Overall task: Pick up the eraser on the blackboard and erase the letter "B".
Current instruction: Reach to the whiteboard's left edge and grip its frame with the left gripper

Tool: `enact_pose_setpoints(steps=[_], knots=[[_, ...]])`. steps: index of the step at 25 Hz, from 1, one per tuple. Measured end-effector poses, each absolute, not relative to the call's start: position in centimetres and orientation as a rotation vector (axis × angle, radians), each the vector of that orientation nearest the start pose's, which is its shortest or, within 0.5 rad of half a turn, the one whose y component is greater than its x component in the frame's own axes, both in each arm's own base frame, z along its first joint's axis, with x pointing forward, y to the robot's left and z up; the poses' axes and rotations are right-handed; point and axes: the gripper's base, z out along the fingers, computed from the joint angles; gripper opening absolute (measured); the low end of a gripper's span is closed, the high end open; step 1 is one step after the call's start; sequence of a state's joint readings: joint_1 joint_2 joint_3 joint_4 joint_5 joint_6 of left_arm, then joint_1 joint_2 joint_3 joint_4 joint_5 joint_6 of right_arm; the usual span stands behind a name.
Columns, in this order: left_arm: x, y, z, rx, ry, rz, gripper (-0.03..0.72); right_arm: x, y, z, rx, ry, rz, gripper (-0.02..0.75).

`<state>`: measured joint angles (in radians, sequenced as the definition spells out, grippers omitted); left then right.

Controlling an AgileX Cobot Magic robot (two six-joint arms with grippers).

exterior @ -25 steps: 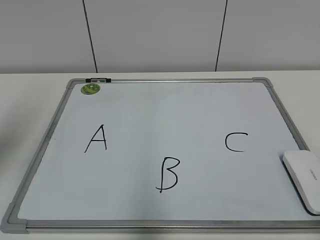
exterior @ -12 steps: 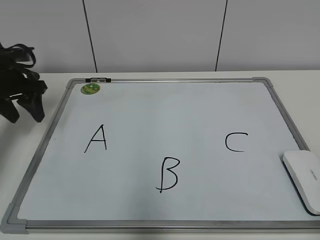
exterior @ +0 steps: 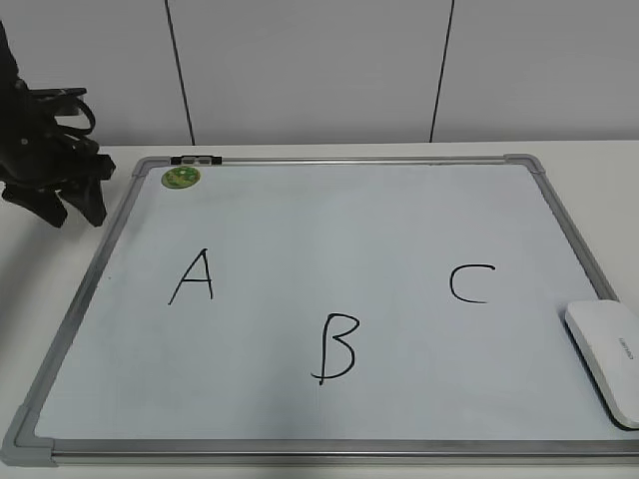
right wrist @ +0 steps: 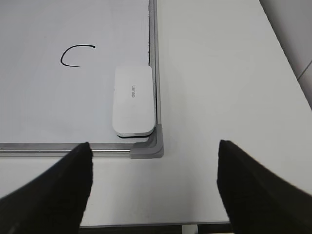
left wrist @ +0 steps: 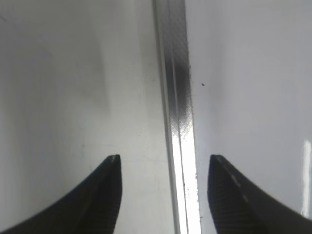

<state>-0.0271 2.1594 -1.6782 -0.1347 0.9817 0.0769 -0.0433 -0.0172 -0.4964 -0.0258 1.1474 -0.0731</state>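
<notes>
The blackboard [exterior: 329,210] is a white board with a silver-grey frame, lying flat on the table. The black letter "B" [exterior: 335,348] is near its front middle, between "A" [exterior: 193,277] and "C" [exterior: 470,283]. The white eraser [exterior: 607,359] lies on the board's front right corner; it also shows in the right wrist view [right wrist: 133,100]. My left gripper [exterior: 65,205] is open beside the board's far left edge, its fingers astride the frame [left wrist: 178,126]. My right gripper [right wrist: 154,168] is open above bare table in front of the eraser, and out of the exterior view.
A round green sticker [exterior: 181,178] and a black clip [exterior: 197,160] sit at the board's far left corner. The white table [right wrist: 224,87] extends to the right of the board. A panelled wall [exterior: 319,70] stands behind.
My left arm came into the exterior view at the far left and moved a little right and farther back, toward the board's far left corner. The eraser and letters have not moved.
</notes>
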Motion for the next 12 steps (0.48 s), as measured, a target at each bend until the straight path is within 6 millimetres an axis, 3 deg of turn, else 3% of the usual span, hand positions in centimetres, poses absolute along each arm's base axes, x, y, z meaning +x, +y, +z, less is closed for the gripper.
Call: enact_pose_setpoints(steps=[4, 12], knots=[[44.7, -2.3, 16.8, 0.063, 2.945, -0.176, 0.373, -1.1, -0.2, 26.9, -0.029, 2.118, -0.101, 0.590], [44.8, -2.4, 15.9, 0.063, 2.967, -0.191, 0.358, -1.1, -0.2, 26.9, -0.029, 2.118, -0.101, 0.590]])
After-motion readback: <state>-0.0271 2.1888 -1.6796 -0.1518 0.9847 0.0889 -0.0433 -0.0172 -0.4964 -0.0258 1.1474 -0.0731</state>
